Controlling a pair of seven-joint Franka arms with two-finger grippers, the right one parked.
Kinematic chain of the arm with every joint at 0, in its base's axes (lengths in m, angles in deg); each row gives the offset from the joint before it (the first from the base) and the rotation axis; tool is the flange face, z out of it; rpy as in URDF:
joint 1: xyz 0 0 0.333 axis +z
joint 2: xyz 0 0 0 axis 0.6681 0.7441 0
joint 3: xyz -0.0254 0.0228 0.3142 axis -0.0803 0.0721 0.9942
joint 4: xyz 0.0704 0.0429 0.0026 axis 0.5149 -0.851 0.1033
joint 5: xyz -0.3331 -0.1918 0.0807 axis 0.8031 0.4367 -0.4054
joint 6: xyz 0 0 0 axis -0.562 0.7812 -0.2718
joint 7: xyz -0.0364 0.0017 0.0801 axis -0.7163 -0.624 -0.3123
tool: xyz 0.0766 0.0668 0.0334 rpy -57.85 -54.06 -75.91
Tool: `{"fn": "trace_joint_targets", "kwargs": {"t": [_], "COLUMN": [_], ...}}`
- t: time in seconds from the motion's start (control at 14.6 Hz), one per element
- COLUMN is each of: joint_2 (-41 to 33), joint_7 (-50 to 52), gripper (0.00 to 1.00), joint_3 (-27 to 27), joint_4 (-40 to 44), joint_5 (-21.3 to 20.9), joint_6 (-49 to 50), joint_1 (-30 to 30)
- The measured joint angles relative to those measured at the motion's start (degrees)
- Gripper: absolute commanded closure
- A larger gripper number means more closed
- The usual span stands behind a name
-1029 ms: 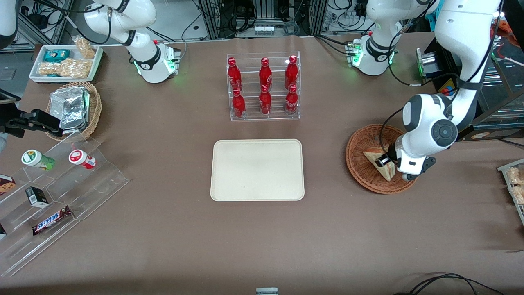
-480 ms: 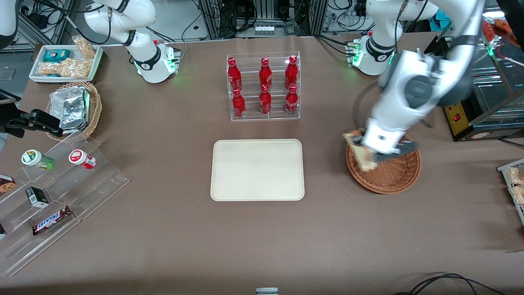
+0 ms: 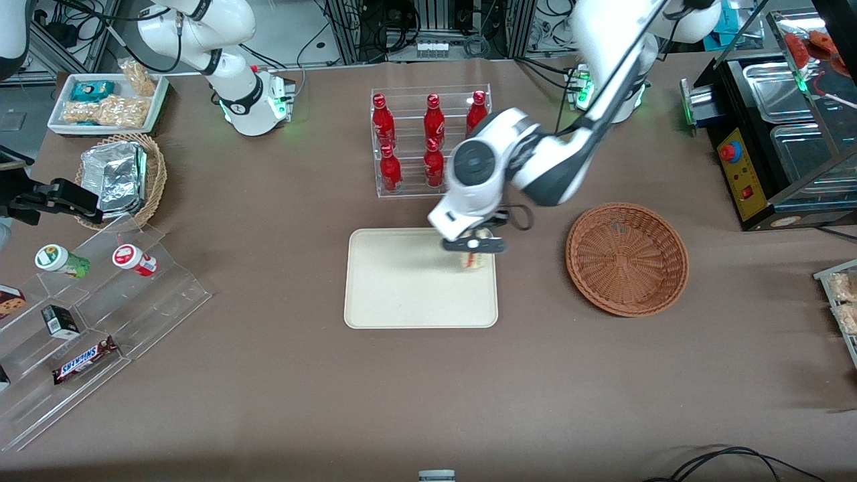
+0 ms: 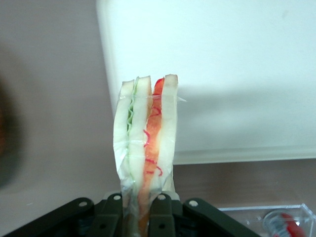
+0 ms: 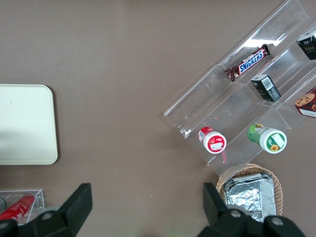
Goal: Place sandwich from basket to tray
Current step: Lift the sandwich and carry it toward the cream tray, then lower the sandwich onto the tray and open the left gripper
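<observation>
Item: my gripper (image 3: 473, 249), fingers pinching the small triangular wedge of white bread with red and green filling (image 4: 145, 143), cut edge pointing down

Location: sandwich hangs from my fingers above the flat cream-beige rectangular tray (image 3: 402, 294), over the tray edge nearest the round reddish-brown wicker basket (image 3: 627, 258)

Change: one second ago I gripped the sandwich inside the basket; now the basket sits empty, well apart from me

Status: transfer largely done; lowering and release onto the tray not yet done
</observation>
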Motion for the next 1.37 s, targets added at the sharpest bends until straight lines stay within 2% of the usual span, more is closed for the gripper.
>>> {"fn": "trace_joint_targets", "kwargs": {"t": [0.27, 0.55, 0.69, 0.75, 0.89, 1.1, 1.24, 1.37], "joint_2": [11.23, 16.33, 17.59, 18.05, 18.23, 15.03, 8.39, -0.40], "joint_7": [4.83, 5.68, 5.68, 5.68, 5.74, 5.75, 5.01, -0.03], "gripper": [0.87, 0.45, 0.06, 0.00, 0.00, 0.00, 0.00, 0.00], "joint_3": [0.11, 0.17, 0.18, 0.19, 0.32, 0.94, 1.60, 1.89], "joint_4": [11.33, 15.69, 16.06, 16.33, 17.03, 19.75, 20.55, 18.71], "joint_5": [-2.32, -2.38, -2.50, -2.77, -3.71, -4.06, -3.56, 0.60], "joint_6": [-1.09, -5.59, -7.70, -8.15, -7.77, -0.51, 7.34, 15.05], "joint_1": [-3.72, -4.76, -5.08, -5.44, -6.09, -5.77, -3.07, 1.99]}}
